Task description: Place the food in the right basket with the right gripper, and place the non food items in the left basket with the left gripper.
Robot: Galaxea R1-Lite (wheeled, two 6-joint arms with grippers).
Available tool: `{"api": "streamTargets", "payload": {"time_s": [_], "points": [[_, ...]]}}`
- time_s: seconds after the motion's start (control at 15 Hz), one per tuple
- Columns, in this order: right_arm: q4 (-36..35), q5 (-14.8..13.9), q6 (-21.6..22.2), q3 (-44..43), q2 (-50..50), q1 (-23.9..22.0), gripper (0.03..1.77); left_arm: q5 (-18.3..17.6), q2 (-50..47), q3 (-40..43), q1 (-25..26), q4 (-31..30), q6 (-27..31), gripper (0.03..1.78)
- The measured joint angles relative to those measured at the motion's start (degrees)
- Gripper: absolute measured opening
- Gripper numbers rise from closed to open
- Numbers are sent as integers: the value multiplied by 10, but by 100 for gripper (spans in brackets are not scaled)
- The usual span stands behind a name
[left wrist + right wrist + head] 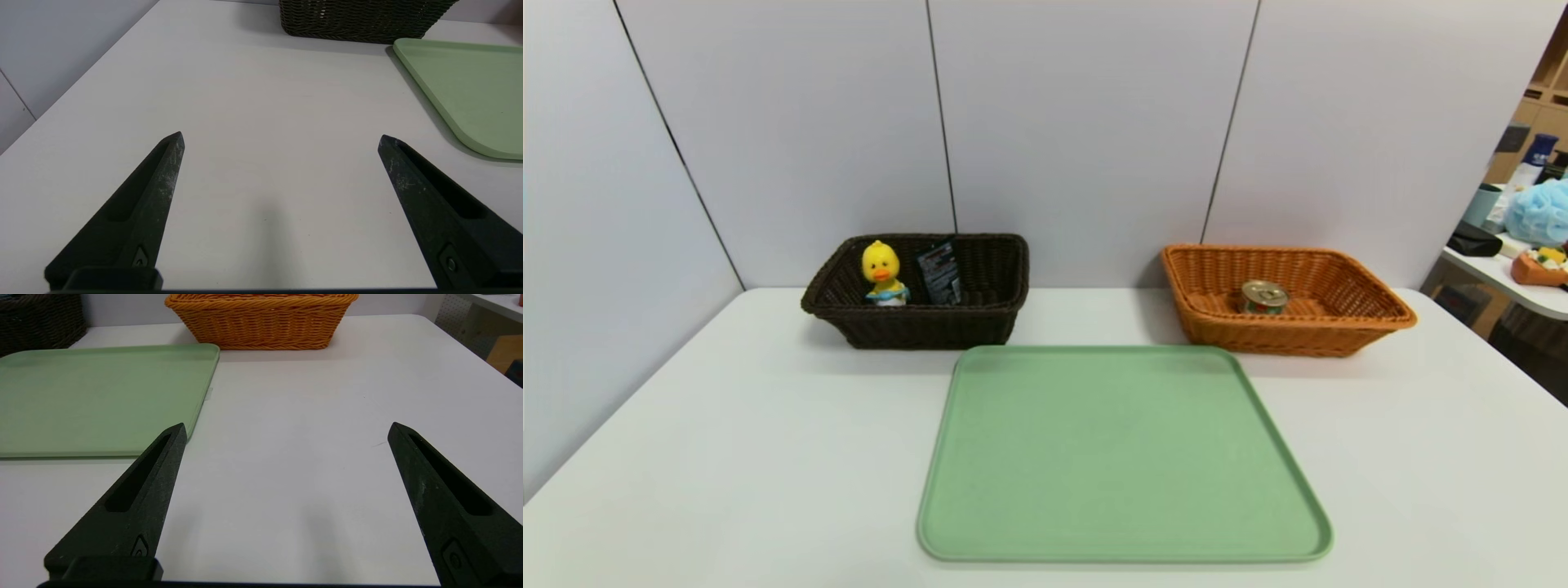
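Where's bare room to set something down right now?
The green tray is bare, as is the table on both sides of it. The dark basket is crowded: duck and tube. The orange basket holds one can.

Two baskets at back of surface (727, 425), tray (1123, 457) in front between them.
Left basket (915, 322) holds duck (882, 273) with tube (939, 271) just to its right; right basket (1286, 331) holds can (1263, 296); nothing on tray.

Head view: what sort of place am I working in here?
Probably a lab or office test bench: a white table boxed in by plain grey partition panels, with a cluttered side table and wooden shelving beyond on the right.
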Motion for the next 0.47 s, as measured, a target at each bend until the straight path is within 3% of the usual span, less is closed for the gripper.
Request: {"api": "streamTargets", "payload": {"time_s": [0.47], "points": [[0, 0, -1, 0, 0, 0, 170, 0, 0, 0, 0, 0, 0, 169]]}}
